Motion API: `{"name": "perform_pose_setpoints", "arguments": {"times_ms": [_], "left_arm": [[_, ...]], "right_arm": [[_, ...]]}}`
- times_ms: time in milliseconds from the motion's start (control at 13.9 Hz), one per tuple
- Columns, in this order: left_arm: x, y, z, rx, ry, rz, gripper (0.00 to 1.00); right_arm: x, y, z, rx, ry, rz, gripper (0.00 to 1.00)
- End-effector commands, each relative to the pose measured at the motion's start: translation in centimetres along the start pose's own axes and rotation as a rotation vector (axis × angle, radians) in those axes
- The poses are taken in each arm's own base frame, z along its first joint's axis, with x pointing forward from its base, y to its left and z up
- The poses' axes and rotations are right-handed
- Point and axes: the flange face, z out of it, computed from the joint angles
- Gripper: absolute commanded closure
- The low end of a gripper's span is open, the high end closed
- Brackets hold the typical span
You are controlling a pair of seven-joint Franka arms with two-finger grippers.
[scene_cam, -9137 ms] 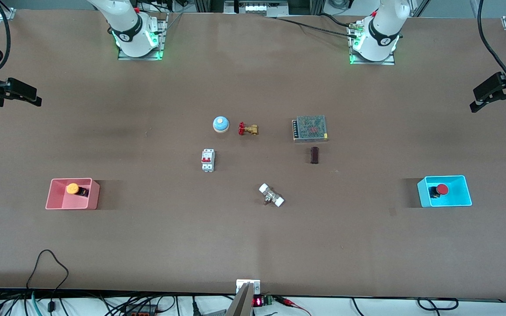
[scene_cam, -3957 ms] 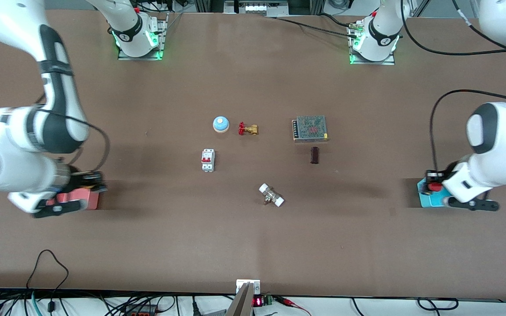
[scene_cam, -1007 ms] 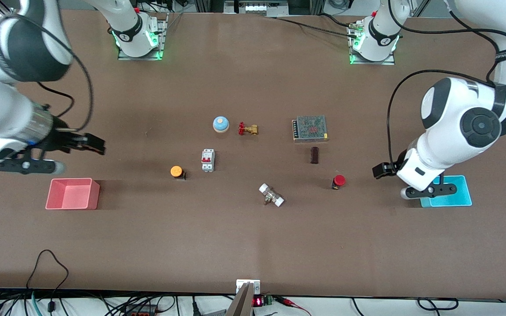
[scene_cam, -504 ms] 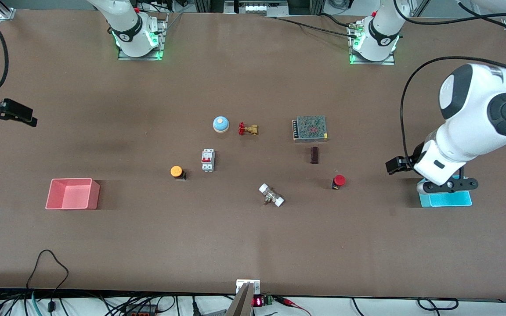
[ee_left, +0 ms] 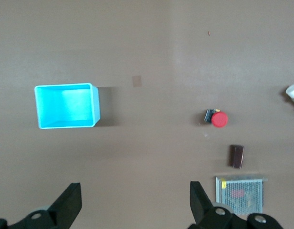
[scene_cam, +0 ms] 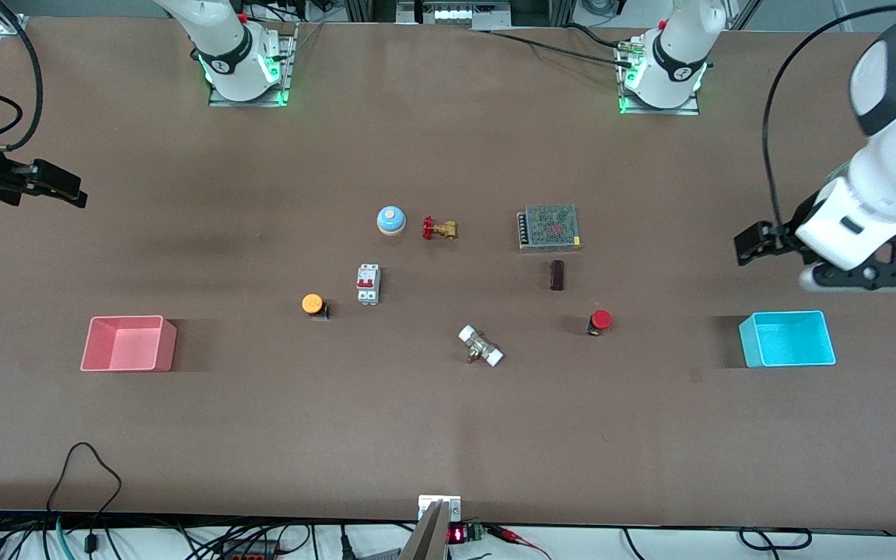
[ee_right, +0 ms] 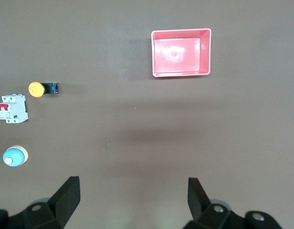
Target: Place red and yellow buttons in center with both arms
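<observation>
Brown matte bench (scene_cam: 448,435) carries everything, both arm bases along its robot edge. Right hand (scene_cam: 55,185) is up in the air over bare bench at the right arm's end, fingers spread wide, holding nothing; wrist cam confirms the gap between the fingers (ee_right: 65,198). Pink bin (scene_cam: 128,343) sits near that hand, nearer the front camera, nothing in it. Yellow button (scene_cam: 312,303) stands upright on open bench, well apart from the right hand, just beside the white breaker (scene_cam: 369,284). Blue dome (scene_cam: 391,220) and brass valve (scene_cam: 439,229) sit farther from the front camera than the breaker. White fitting (scene_cam: 481,346) mid-bench. Mesh power supply (scene_cam: 548,228) with a dark block (scene_cam: 557,274) beside it. Red button (scene_cam: 600,320) lies on the bench, apart from the left hand. Cyan bin (scene_cam: 787,339) holds nothing, sits near the left hand. Left hand (scene_cam: 755,243) up over bare bench at the left arm's end, fingers (ee_left: 201,202) wide, gripping nothing.
</observation>
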Motion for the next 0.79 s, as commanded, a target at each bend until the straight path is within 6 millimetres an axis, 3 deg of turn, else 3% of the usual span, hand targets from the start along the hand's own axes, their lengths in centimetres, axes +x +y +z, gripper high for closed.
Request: {"name": "perform_pose_setpoints", "arguments": {"times_ms": [0, 216, 719], "left_arm": [[-2.6, -3.4, -3.5, -0.019, 0.012, 0.057, 0.0], [-4.4, -4.8, -5.7, -0.026, 0.023, 0.07, 0.0], [-6.2, -5.2, -8.2, -0.032, 0.048, 0.058, 0.0]], "right_arm": [[-1.8, 0.1, -1.7, -0.005, 0.042, -0.001, 0.0], [-1.9, 0.0, -2.0, -0.005, 0.036, -0.007, 0.0], [-2.8, 0.1, -2.7, -0.001, 0.027, -0.007, 0.0]]}}
